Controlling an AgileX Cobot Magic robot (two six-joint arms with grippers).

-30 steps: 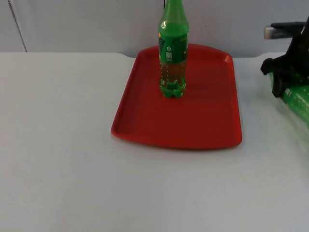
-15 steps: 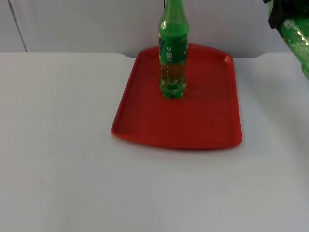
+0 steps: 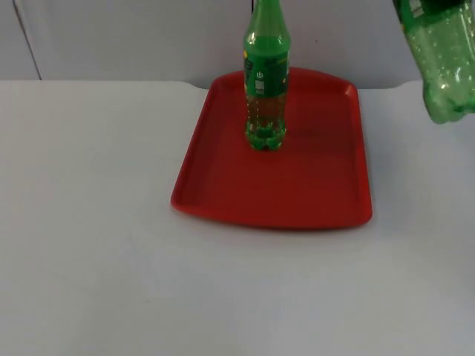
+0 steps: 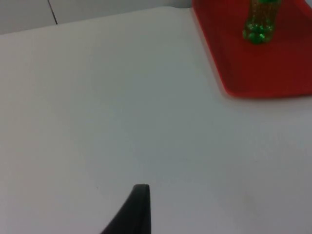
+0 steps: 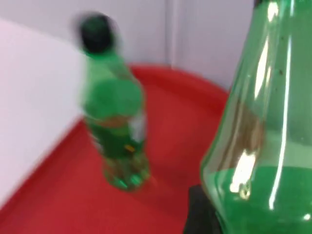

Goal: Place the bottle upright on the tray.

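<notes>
White table (image 3: pixel 89 245), grey partition wall (image 3: pixel 133 37)

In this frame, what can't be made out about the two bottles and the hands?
- Held bottle: its top is cut off by the top view's edge, so the right hand's grip is unseen; the right wrist view gives just green plastic.
- Standing bottle on the tray: cap cut off by that edge, blurred in the right wrist view.
- Left hand: one fingertip over the table, so its opening is unclear.

Lab bench, white table (image 3: pixel 89 222), grey partition wall (image 3: pixel 133 37)
</notes>
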